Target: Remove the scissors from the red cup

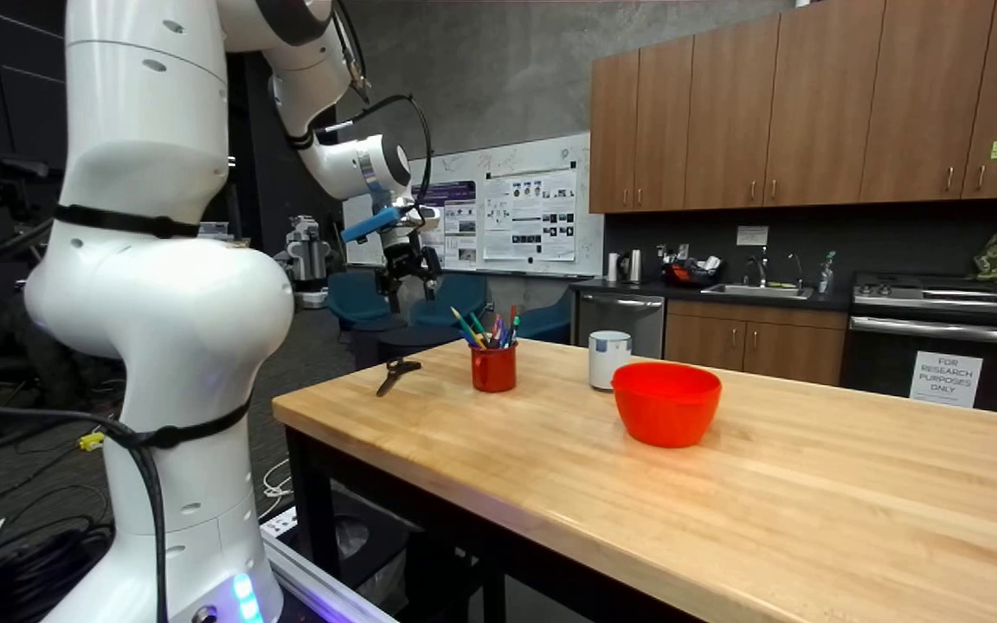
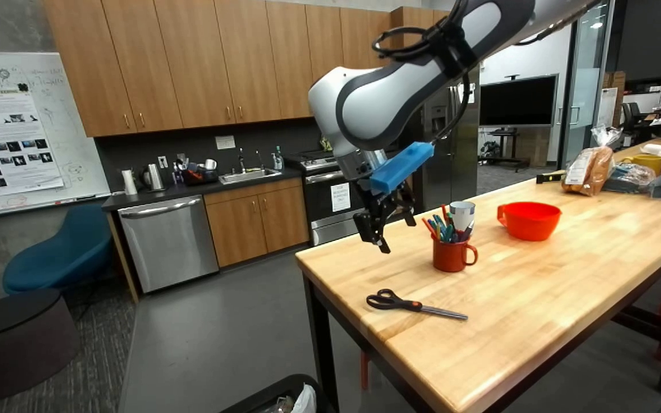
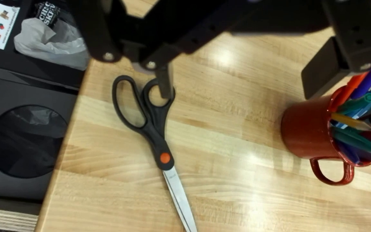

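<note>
The scissors (image 3: 159, 143) are lying on the table (image 3: 237, 190), showing black handles, an orange dot and silver blades. The red cup (image 3: 304, 129), standing lower than the claw (image 3: 241, 80) and off to one side, is holding pens (image 3: 356, 140) and a pencil (image 3: 349, 121). Farther from the claw, a white mug (image 1: 609, 362) and a red bowl (image 1: 667, 414) are standing. The claw is hovering, fingers well apart; the scissors are lying below it, one handle loop showing partly behind a fingertip in the wrist view.

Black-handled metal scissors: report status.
Black gripper: jaws open, holding nothing. Black-handled metal scissors: lying flat on pale wooden tabletop, outside the dark-red cylindrical cup. Nothing seen on top of them.
</note>
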